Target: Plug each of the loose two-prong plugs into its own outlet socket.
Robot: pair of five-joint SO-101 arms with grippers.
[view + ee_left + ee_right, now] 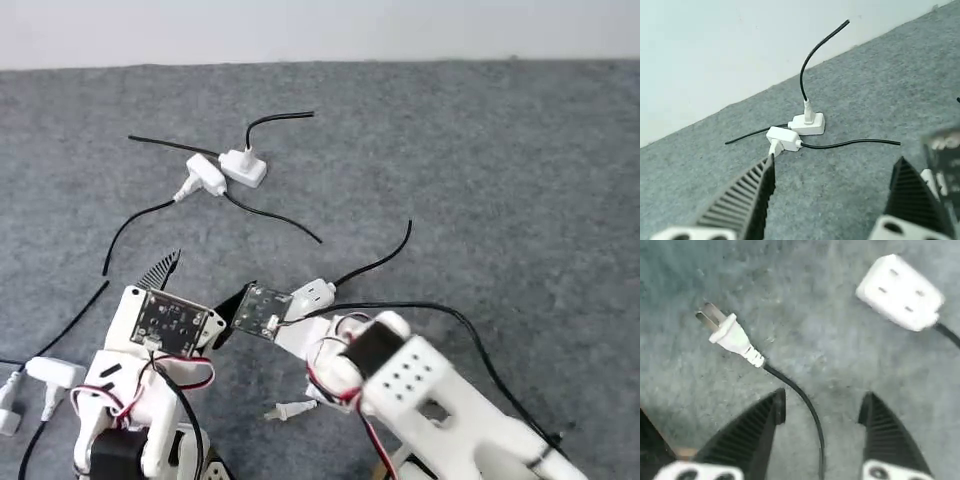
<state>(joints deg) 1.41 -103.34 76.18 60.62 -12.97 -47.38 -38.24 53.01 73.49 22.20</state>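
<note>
right end effector (824, 396) spread over a loose plug (730, 335), a white socket (900, 292) near it; left end effector (836, 162) spread, facing a far plug (782, 139) touching a far socket (807, 125).

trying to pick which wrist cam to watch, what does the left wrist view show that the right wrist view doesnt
Left wrist view: a white plug touching a white socket block near the pale wall, beyond the open left gripper. Right wrist view: a loose two-prong plug and a separate socket, lying apart, ahead of the open right gripper. Both: grey carpet, black cords, an open gripper in front.
</note>
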